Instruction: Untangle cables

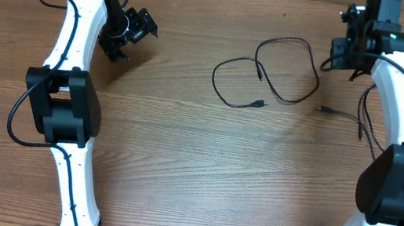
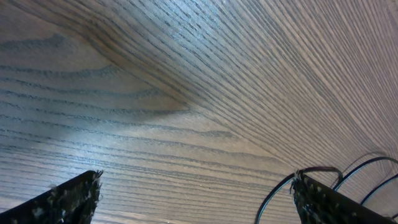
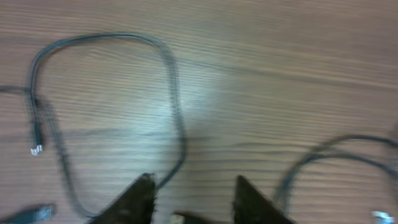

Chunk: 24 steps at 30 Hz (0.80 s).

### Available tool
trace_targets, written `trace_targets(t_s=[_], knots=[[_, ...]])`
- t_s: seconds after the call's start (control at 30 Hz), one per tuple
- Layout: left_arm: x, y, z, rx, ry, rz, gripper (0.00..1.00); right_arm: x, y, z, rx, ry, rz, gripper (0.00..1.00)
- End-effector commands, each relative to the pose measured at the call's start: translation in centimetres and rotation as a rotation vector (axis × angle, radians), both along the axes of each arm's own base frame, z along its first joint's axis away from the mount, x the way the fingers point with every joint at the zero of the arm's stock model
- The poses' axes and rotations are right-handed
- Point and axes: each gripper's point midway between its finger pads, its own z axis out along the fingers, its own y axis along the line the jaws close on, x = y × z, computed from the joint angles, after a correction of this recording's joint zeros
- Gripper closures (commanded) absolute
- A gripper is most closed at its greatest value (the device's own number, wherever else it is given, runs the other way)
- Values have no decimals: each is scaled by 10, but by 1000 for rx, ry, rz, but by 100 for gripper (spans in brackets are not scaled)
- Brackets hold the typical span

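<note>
The cables (image 1: 268, 81) are laid in loose loops on the table (image 1: 180, 157), between the two arms and nearer the right one. The left fingers (image 2: 68, 196) are spread wide, with nothing held. The right fingers (image 3: 140, 196) are parted partway. Nothing is seen clamped, though one cable runs just beside a fingertip.

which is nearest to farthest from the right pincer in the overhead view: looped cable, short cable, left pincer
From the right pincer:
1. looped cable, its bend just beside the pincer, toward the middle.
2. short cable, further down the view, on the same side.
3. left pincer, far off on the opposite side.
</note>
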Motion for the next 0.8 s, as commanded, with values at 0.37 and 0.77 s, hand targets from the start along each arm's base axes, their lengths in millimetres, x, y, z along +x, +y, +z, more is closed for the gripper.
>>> trace_targets(t_s=[0.37, 0.77], knots=[[-1, 0, 2, 8, -8, -21, 0, -44, 100, -72, 139, 208, 490, 43], [-1, 0, 2, 8, -8, -21, 1, -59, 94, -126, 35, 307, 510, 51]])
